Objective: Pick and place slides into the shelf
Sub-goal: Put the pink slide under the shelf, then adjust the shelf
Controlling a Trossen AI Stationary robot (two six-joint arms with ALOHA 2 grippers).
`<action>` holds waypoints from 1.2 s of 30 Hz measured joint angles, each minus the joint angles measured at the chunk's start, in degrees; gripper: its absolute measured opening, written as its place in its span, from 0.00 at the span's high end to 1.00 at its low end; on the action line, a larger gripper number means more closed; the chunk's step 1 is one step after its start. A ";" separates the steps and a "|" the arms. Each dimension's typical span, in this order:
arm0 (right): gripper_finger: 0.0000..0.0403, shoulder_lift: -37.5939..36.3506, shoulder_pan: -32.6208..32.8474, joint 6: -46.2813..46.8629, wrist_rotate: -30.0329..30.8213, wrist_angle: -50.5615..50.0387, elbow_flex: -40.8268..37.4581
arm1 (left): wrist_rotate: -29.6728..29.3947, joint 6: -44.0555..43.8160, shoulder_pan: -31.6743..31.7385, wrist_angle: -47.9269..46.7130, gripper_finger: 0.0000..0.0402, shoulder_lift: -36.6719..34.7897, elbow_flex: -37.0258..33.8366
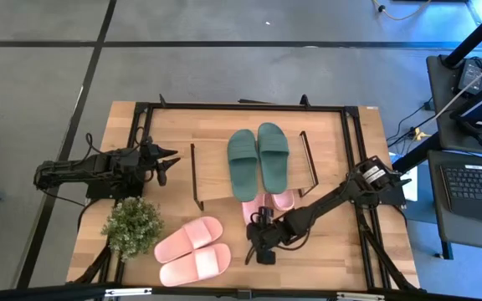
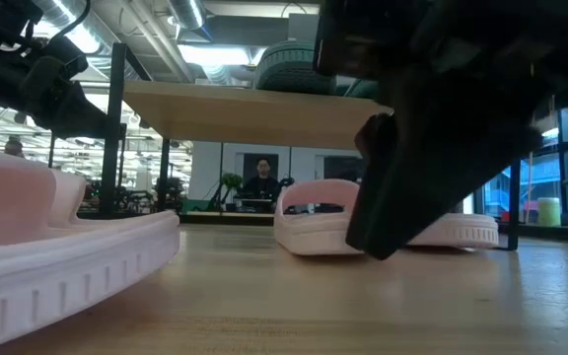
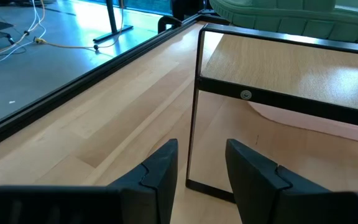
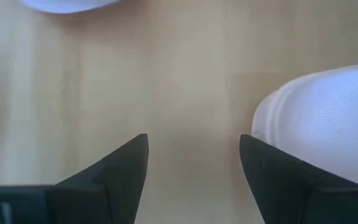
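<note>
Right tool low over the desk with fingers wide and empty, pink slides beside it, another pink pair under the shelf, green slides on top, left tool part-open, empty, beside the shelf.

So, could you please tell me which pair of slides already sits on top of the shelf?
The dark green pair, side by side on the shelf; every pink one lies lower.

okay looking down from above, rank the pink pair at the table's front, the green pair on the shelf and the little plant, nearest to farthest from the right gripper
From the right gripper:
1. Pink pair, front of the table, just to its left.
2. Green pair, on top of the shelf, toward the back.
3. Plant, front-left corner.
</note>
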 joint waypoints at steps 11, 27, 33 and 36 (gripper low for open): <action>0.37 0.00 -3.55 -1.79 0.31 -3.01 0.00 | 0.01 0.04 0.01 0.00 0.68 -0.02 0.01; 0.37 -0.04 -3.89 -1.61 0.11 -7.38 0.62 | 0.00 -0.01 0.01 0.00 0.68 -0.02 -0.01; 0.37 -2.80 -0.09 -2.85 1.81 -13.87 6.44 | 0.00 -0.02 -0.01 0.00 0.68 -0.02 -0.01; 0.37 -3.15 2.24 -0.77 8.55 -22.89 10.19 | 0.01 0.00 0.01 0.00 0.68 -0.02 0.01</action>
